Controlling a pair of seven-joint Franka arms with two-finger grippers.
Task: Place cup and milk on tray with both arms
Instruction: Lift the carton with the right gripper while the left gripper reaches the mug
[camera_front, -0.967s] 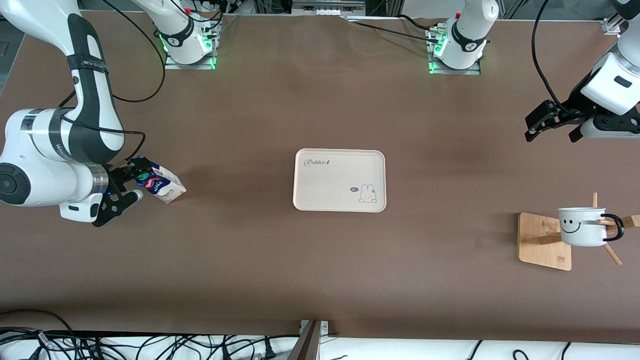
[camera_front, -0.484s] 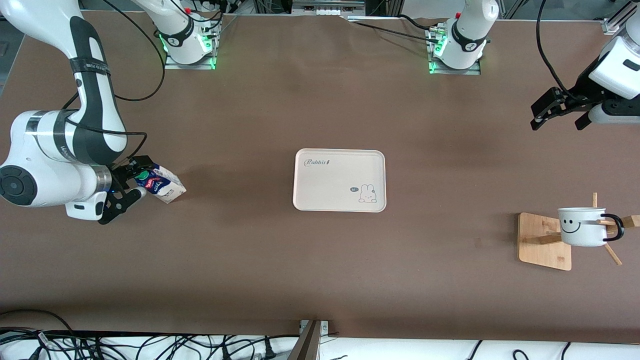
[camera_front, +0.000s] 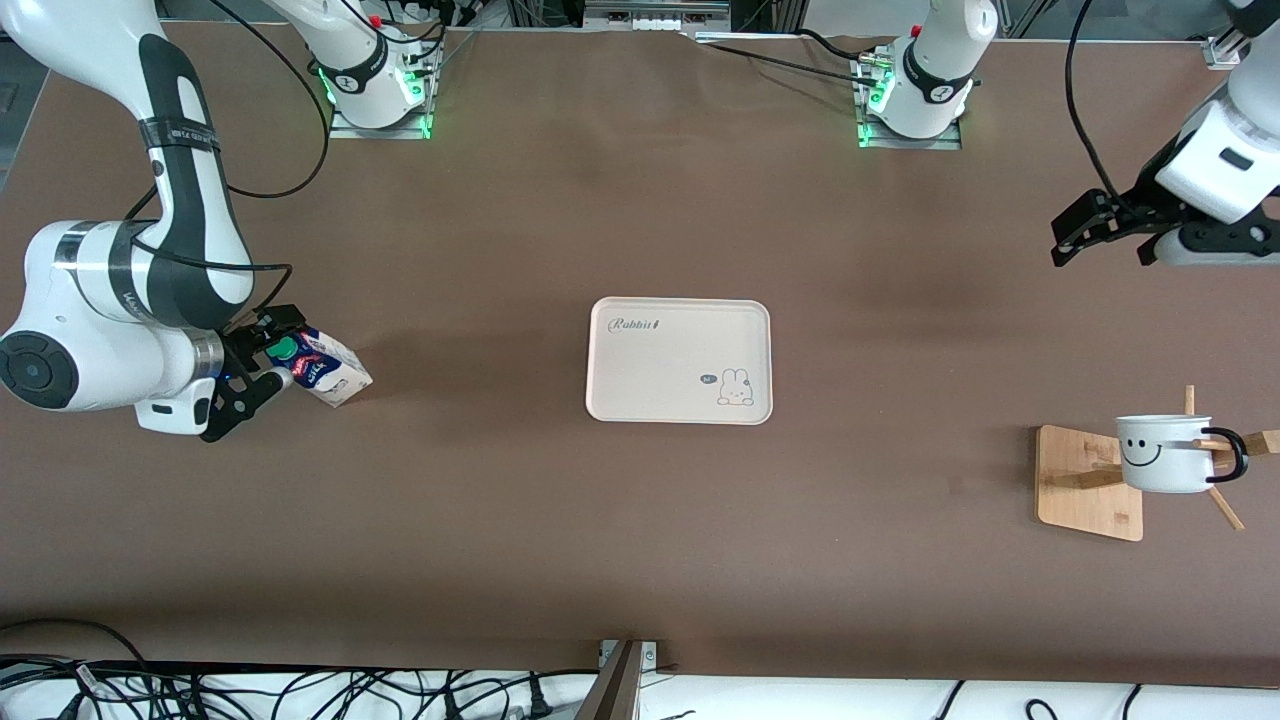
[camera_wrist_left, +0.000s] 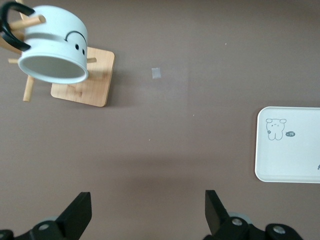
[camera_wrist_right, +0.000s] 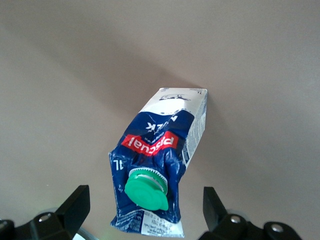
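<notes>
Milk (camera_front: 322, 367) sits between my right tool's (camera_front: 268, 362) spread fingers, its top partly hidden; left tool (camera_front: 1103, 228), also spread, hangs over bare tabletop (camera_front: 640, 540).

the table (camera_front: 560, 520) has a dull brown top that looks smooth and a bit like felt or paper. the tray (camera_front: 680, 400) is cream plastic, smooth, with a soft shine. the milk (camera_wrist_right: 160, 165) is a carton of shiny printed card, creased near the top, with a smooth green plastic cap (camera_wrist_right: 146, 189). the cup (camera_wrist_left: 52, 45) is white and glossy. the rack (camera_front: 1085, 485) is pale bare wood
</notes>
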